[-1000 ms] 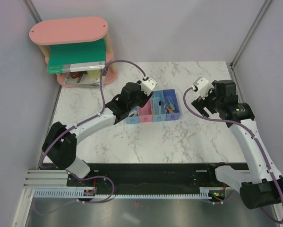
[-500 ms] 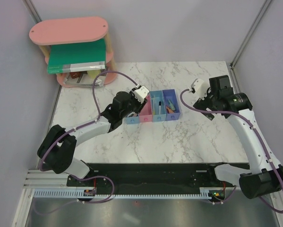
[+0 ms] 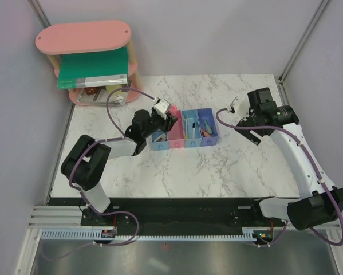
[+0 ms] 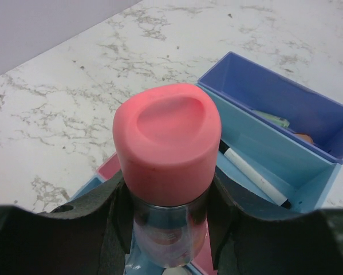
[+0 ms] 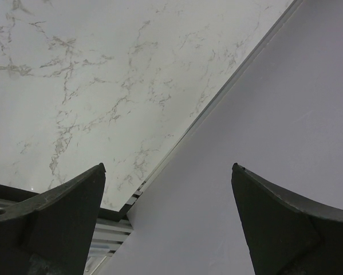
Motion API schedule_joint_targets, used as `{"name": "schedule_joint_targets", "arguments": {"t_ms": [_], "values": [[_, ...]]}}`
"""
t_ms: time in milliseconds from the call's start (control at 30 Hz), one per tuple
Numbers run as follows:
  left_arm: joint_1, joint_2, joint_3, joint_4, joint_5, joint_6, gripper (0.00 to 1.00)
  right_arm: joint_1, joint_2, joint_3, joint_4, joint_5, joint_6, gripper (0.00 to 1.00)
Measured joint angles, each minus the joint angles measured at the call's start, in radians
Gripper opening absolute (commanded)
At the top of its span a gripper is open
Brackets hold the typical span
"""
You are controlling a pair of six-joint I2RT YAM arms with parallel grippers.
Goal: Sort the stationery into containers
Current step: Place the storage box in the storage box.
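Note:
My left gripper (image 3: pixel 163 114) is shut on the pink-capped tube (image 3: pixel 172 108) and holds it just above the left end of the containers (image 3: pixel 185 133), a row of four joined bins. In the left wrist view the tube's pink cap (image 4: pixel 166 137) fills the centre, with its clear body clamped between my fingers (image 4: pixel 117 220). The black-and-white marker (image 4: pixel 254 180) lies in a light blue bin (image 4: pixel 263 154). Green and orange pieces (image 4: pixel 274 119) lie in the darker blue bin (image 4: pixel 286 94). My right gripper (image 5: pixel 168 172) is open and empty, and it also shows near the table's right side in the top view (image 3: pixel 248 123).
The pink oval two-tier shelf (image 3: pixel 85 37) with the green book (image 3: pixel 94 66) stands at the back left corner. The right wrist view shows the table's right edge (image 5: pixel 177 143) and the grey side wall (image 5: pixel 263 86) close by.
My left gripper has come down a little, with the tube now showing at the bins' left end. My right arm has shifted back.

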Motion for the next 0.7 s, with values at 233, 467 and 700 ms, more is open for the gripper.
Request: {"name": "schedule_joint_targets", "arguments": {"t_ms": [233, 467, 700], "values": [[-0.003, 0.090, 0.032, 0.088, 0.046, -0.064, 0.02, 0.000, 0.009, -0.002, 0.011, 0.015, -0.007, 0.98], [-0.005, 0.225, 0.116, 0.099, 0.047, -0.092, 0.02, 0.000, 0.009, -0.014, 0.020, 0.017, -0.010, 0.98], [-0.006, 0.290, 0.194, 0.084, 0.043, -0.118, 0.29, 0.000, -0.002, -0.042, 0.033, 0.017, -0.010, 0.98]]}}
